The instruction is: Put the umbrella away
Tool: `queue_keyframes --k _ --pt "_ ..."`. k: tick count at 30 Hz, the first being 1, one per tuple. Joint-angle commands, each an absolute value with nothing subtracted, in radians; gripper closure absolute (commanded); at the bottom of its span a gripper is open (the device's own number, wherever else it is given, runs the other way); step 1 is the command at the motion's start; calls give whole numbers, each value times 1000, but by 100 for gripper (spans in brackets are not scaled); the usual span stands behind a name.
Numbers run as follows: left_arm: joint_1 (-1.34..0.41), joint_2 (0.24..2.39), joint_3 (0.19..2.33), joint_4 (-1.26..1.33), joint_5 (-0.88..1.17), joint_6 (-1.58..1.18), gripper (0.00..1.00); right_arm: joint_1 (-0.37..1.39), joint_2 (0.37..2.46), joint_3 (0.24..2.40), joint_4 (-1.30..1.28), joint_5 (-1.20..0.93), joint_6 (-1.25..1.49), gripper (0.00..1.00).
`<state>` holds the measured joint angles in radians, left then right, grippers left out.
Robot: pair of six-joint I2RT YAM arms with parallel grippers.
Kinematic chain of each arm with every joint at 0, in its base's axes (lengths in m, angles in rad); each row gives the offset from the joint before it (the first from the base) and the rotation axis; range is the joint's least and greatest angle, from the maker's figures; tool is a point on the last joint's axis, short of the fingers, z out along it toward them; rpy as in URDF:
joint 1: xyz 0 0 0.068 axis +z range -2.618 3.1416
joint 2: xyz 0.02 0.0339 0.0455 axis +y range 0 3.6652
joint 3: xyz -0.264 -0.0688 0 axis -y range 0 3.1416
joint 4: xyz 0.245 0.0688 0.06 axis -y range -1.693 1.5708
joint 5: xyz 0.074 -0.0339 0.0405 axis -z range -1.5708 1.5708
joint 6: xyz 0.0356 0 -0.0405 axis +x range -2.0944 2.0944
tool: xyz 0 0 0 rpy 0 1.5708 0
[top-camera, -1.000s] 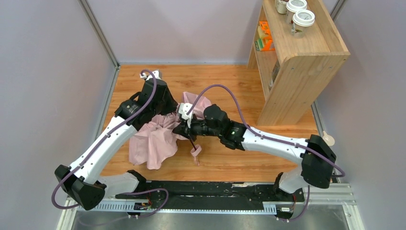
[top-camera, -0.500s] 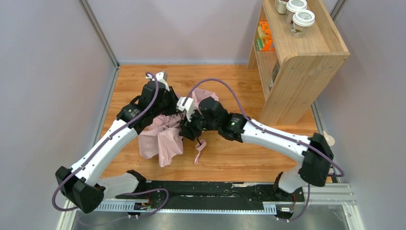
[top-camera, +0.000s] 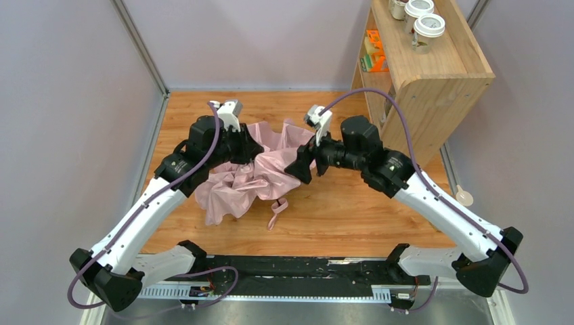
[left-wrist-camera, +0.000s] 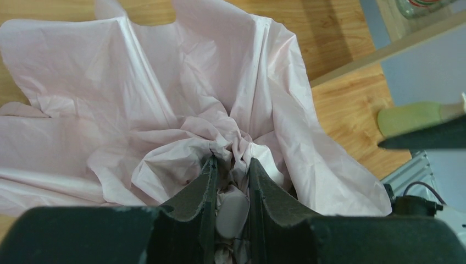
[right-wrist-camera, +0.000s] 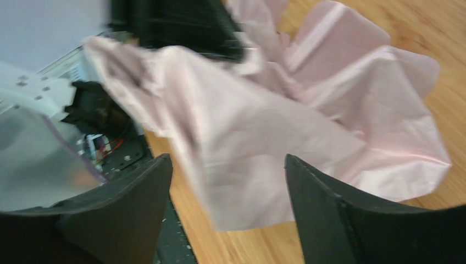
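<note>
The umbrella (top-camera: 254, 179) is seen crumpled above the tabletop (top-camera: 352, 217), its gathered fabric clamped in the left jaws. The right jaws are spread wide, empty. Bare wood is seen along the near edge.

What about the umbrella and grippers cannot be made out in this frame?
Shaft: buried under the umbrella canopy in every view.
Left wrist: pale lump between the left gripper fingers, handle or fabric, unclear.
Right wrist: motion blur; whether cloth touches the open right gripper is unclear.
Top: cups on the shelf cut off by the edge.
</note>
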<state>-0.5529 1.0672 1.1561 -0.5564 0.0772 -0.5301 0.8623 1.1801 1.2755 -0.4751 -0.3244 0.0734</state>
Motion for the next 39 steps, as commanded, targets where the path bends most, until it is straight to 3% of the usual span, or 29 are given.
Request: queue_keyframes --k 1,4,7,9,11,15,16,19,21,23,28,35,39 --pt "-548 1006 1161 -449 144 -475 100 759 1206 1308 -495 -351 115 30" --pt "-546 1003 1169 -479 85 -495 100 813 1187 1266 -421 -430 112 56" --pt "-548 1023 1190 -497 68 -505 100 940 1141 1249 -405 -205 63 60" --pt "-548 1040 1204 -511 67 -508 100 994 1124 1255 -425 -82 45 56" --pt "-545 1049 1210 -515 67 -511 100 1028 1127 1264 -452 -22 31 45" --pt "-546 1061 1226 -538 60 -503 100 1060 1161 1279 -459 -18 31 48" --pt "-543 1062 1227 -537 64 -505 100 1058 1175 1282 -451 -38 34 51" --pt "-543 1060 1226 -525 84 -509 100 1060 1224 1302 -442 -72 29 73" --pt "-543 1058 1229 -529 87 -511 100 1058 1242 1305 -423 -72 22 76" --pt "-545 1062 1230 -531 95 -512 100 1057 1259 1308 -414 -75 14 73" --pt "-542 1065 1230 -529 121 -517 100 1057 1285 1307 -429 32 6 49" --pt "-541 1061 1223 -511 175 -495 100 1058 1301 1296 -477 155 -66 47" --pt "-543 1068 1216 -505 157 -486 100 1063 1301 1315 -514 69 -46 93"
